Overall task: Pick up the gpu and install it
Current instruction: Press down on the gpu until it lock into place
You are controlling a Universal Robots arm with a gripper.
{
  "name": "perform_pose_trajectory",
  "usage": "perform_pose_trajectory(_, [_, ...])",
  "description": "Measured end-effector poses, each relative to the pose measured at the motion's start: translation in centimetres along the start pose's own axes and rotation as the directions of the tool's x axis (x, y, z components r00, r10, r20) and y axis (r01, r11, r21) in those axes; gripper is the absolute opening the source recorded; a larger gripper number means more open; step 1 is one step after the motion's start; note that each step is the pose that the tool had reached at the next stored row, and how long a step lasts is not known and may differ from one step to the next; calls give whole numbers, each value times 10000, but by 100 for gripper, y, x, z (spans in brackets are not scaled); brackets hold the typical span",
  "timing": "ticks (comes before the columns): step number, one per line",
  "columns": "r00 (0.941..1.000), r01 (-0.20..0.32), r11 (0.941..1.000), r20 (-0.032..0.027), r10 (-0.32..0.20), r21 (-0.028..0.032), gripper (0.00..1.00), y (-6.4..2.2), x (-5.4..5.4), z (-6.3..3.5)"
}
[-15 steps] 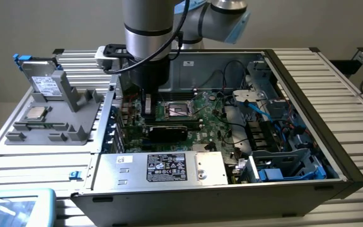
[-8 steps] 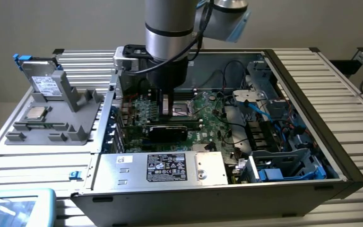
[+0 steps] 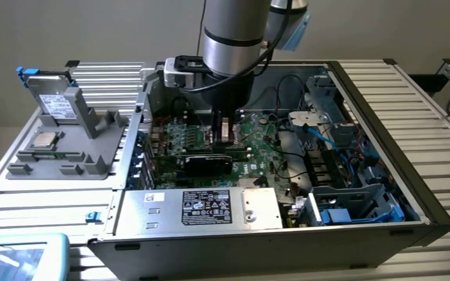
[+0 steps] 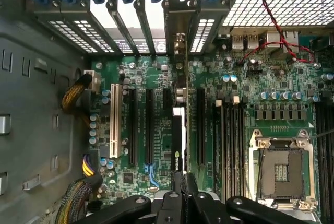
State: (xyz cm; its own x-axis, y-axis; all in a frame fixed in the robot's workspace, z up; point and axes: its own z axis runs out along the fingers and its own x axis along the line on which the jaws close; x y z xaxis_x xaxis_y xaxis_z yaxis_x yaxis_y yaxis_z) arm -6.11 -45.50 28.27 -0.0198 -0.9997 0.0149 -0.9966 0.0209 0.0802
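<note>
The gpu (image 3: pixel 203 164) stands on edge among the expansion slots of the motherboard (image 3: pixel 266 157) inside the open computer case, its black cooler facing the power supply. In the wrist view the gpu (image 4: pixel 178 140) appears edge-on, a thin black strip with a green logo. Its silver bracket end (image 4: pixel 180 44) reaches the rear slot openings. My gripper (image 3: pixel 223 139) hangs straight down over the card. Its fingers (image 4: pixel 191 185) are shut on the card's upper edge, and my gripper (image 4: pixel 183 182) lines up with that edge.
Black and white expansion slots (image 4: pixel 133 125) lie beside the card, and memory slots (image 4: pixel 229 145) and the bare CPU socket (image 4: pixel 282 169) on the other side. A power supply (image 3: pixel 201 208) sits at the case rear. A grey stand (image 3: pixel 61 146) with a silver drive (image 3: pixel 53 102) is on the exterior view's left.
</note>
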Motion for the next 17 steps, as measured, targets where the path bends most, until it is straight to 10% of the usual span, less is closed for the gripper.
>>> perform_pose_trajectory(17, [10000,-2,10000,-6,2,-3,12,-29,-21,170])
